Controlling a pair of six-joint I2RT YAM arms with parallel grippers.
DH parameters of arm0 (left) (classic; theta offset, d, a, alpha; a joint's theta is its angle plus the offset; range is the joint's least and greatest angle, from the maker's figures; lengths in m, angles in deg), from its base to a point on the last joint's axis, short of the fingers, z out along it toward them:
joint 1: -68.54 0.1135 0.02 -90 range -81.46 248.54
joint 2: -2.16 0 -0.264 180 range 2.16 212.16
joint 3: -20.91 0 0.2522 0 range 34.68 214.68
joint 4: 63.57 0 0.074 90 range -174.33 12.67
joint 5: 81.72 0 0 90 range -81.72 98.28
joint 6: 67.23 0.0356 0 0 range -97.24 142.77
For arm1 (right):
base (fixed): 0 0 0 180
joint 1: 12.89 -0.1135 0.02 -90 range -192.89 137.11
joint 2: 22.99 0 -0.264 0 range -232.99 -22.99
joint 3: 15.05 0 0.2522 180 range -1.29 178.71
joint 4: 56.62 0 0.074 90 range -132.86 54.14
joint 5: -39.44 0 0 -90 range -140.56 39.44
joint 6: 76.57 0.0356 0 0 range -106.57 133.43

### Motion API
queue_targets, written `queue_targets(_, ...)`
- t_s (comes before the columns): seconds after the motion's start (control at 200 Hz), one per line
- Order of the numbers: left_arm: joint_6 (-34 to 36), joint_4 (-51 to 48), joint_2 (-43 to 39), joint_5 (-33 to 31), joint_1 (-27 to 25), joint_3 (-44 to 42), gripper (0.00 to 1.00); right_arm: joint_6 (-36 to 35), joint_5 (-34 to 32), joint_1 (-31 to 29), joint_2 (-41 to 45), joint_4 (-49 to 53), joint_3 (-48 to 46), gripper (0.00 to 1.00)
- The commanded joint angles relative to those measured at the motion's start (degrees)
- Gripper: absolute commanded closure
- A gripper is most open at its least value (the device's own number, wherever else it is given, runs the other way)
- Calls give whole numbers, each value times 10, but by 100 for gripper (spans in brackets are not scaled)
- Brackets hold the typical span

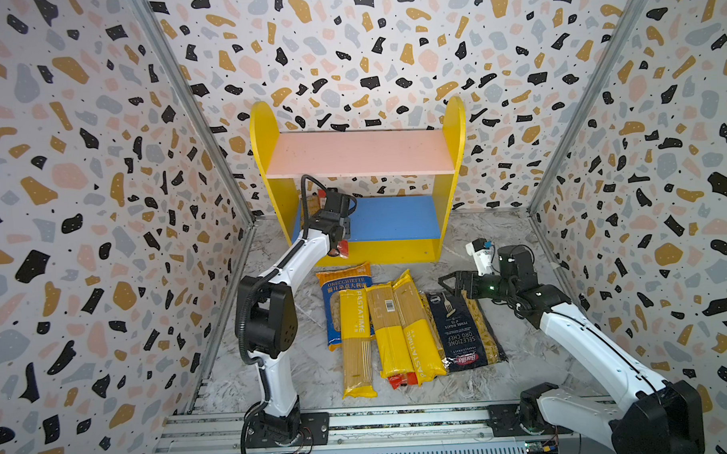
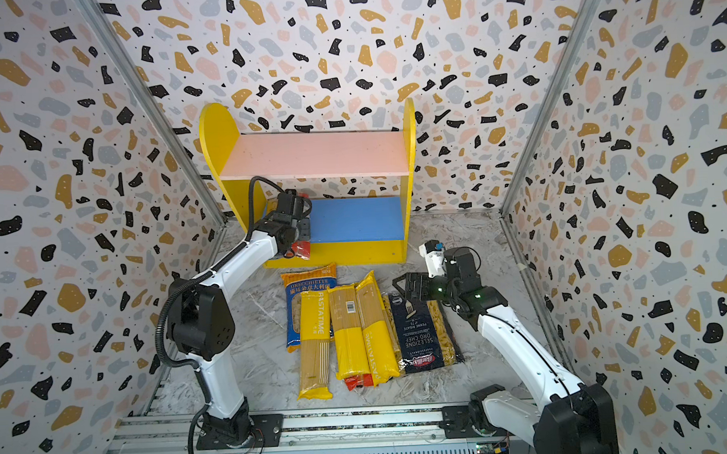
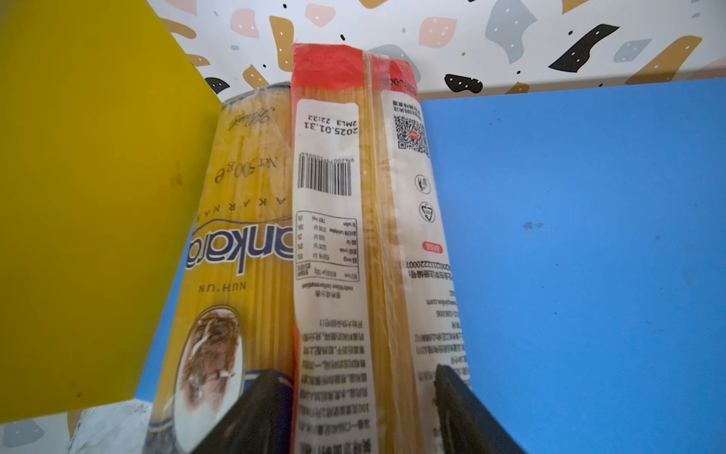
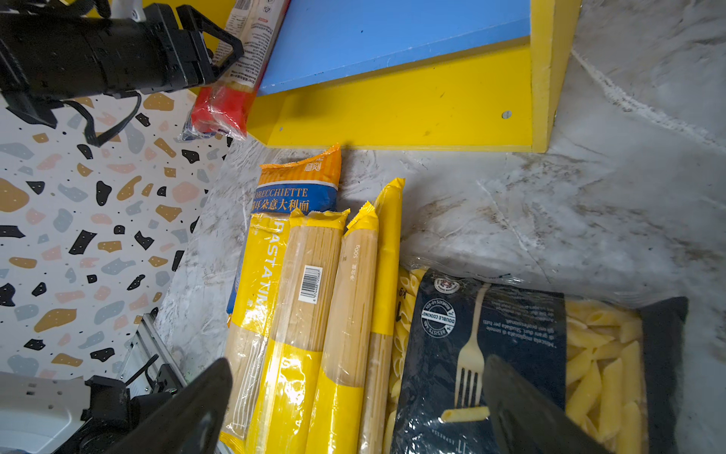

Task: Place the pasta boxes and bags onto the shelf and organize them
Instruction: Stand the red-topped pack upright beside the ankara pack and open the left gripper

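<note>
The red pack (image 3: pixel 334 236) lies on the blue board (image 3: pixel 569 236), its end overhanging the front.
The left gripper (image 3: pixel 359 373) straddles it, pinching or loose I cannot tell; pulling back could drag it off. The right gripper (image 4: pixel 357 363), spread, hovers over the Barilla bag (image 4: pixel 510 334).

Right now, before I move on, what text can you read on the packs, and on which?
"ORECCHIETTE": blue-orange bag.
"PASTATIME": yellow spaghetti packs.
"Barilla": navy bag.
"SELEZIONE ORO CHEF": same bag.
"ankara": yellow pack on the shelf.
"Net 500g e": same pack.
"2025.01.31 22:22 2ML3": red-ended pack beside it.
Fine print and barcode digits there: too small to read.
</note>
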Motion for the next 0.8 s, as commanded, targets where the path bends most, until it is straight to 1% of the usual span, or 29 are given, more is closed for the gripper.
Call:
queue_targets(0.0,3,30,-8,-9,5,19,32,-2,7,3,7,-4,18,0)
queue_targets(0.245,0,23,-8,2,6,23,32,-2,6,3,16,2,15,0)
queue_targets(0.33,-4,10,-12,16,5,28,32,-3,6,3,20,3,12,0)
queue_targets(0.355,-7,8,-16,20,5,26,31,-3,6,3,21,2,11,1)
queue_targets(0.38,-10,7,-22,26,5,22,27,-3,6,3,22,2,11,1)
queue_targets(0.466,-21,17,-55,35,5,-10,18,-3,7,3,24,2,8,1)
queue_targets(0.526,-26,29,-87,40,4,-42,15,-3,5,3,27,2,6,1)
queue_targets(0.611,-34,46,-131,52,5,-90,13,-1,5,2,32,1,1,1)
queue_targets(0.791,-65,53,-207,87,-2,-171,13,1,-2,1,48,7,-8,1)
